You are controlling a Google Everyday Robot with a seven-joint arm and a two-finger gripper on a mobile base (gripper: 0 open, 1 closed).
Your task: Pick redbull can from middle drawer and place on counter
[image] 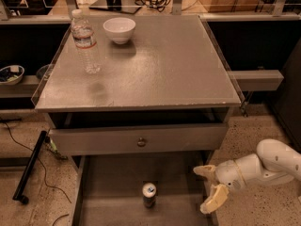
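Note:
The redbull can (pixel 149 194) stands upright on the bare floor of the pulled-out middle drawer (pixel 108 192), near its centre, silver top up. My gripper (pixel 207 188) is open at the drawer's right edge, to the right of the can and apart from it, its two cream fingers (pixel 214 199) spread and pointing left. The white arm reaches in from the right. The grey counter (pixel 155 69) lies above, behind the drawers.
A clear water bottle (pixel 85 42) and a white bowl (pixel 119 29) stand at the counter's back left. The top drawer with a round knob (pixel 141 141) is slightly open above the middle drawer. A dark pole (pixel 29 168) and cables lie on the floor at left.

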